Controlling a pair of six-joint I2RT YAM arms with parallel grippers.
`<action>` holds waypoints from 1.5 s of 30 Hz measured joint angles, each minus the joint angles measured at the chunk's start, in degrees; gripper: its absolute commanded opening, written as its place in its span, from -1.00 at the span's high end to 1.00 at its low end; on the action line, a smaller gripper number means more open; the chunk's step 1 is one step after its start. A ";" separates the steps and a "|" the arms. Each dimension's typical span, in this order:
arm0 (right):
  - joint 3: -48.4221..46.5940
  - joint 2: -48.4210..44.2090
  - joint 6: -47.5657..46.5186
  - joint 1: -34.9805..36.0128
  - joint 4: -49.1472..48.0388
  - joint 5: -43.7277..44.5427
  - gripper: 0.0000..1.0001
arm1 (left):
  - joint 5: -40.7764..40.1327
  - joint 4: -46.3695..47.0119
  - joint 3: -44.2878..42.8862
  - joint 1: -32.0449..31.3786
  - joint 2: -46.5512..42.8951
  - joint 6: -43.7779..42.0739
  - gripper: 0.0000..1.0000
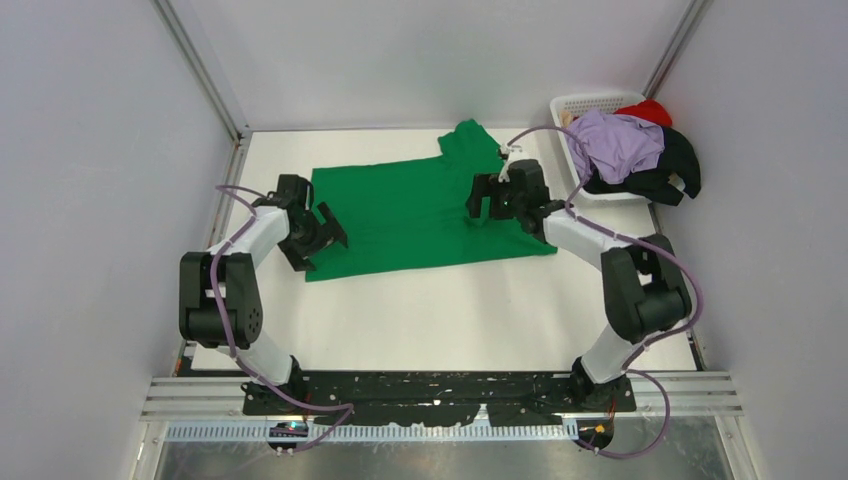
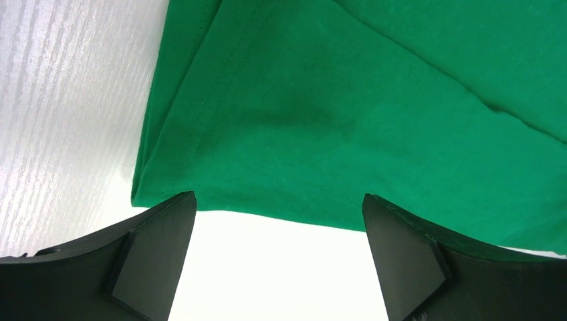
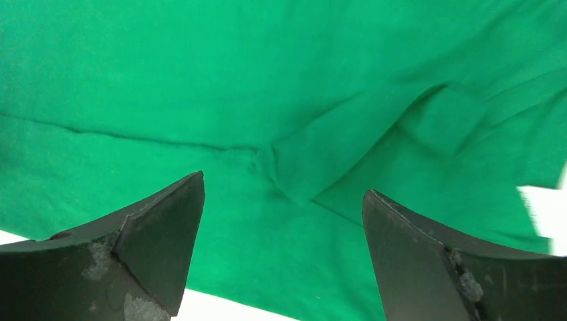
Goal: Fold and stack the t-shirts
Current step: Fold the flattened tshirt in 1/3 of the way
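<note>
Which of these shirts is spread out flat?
The green t-shirt, lying flat on the table; the lilac shirt, black shirt and red shirt sit heaped in the white basket.

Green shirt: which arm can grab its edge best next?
Probably left: the left gripper is open with the edge of the green shirt between its fingertips. The right gripper, also open, is over cloth.

Bright green t-shirt (image 1: pixel 410 215) is spread flat at mid-table (image 1: pixel 450 310), long axis L–R, w/ one short sleeve stuck out toward the far edge. A stitched hem is seen along its L end, and a folded-over flap w/ soft creases nr its R end. Lilac t-shirt (image 1: pixel 615 143) is bunched atop a heap at far R, black t-shirt (image 1: pixel 672 172) is draped below it over the basket (image 1: pixel 578 103) rim, and red t-shirt (image 1: pixel 648 110) is tucked behind.
</note>
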State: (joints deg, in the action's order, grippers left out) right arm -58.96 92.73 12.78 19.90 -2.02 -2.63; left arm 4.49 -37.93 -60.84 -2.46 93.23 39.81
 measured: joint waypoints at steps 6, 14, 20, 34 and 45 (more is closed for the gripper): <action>-0.48 9.62 7.39 0.00 -0.59 -3.78 -0.91 | 0.83 0.07 0.00 0.00 0.00 -0.02 -0.99; -5.97 15.69 10.08 -0.04 -1.73 -3.93 -0.91 | 1.11 0.02 0.00 0.00 0.00 -0.07 -0.99; -12.24 22.08 10.60 -0.04 -4.09 -4.17 -0.91 | 1.14 -0.07 0.00 0.00 0.00 -0.35 -0.99; -18.93 24.65 11.50 0.94 -7.72 -2.36 -0.91 | 1.18 -0.46 0.00 0.00 -1.36 -1.31 -0.99; -5.92 12.00 11.15 0.15 -4.52 3.72 -0.91 | 1.66 -0.48 0.00 0.00 -1.36 -1.33 -0.99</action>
State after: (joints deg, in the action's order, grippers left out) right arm -64.88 104.73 23.92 20.05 -6.55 1.08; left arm 6.15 -38.41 -60.84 -2.46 91.88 38.48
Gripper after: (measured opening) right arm 0.955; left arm 0.994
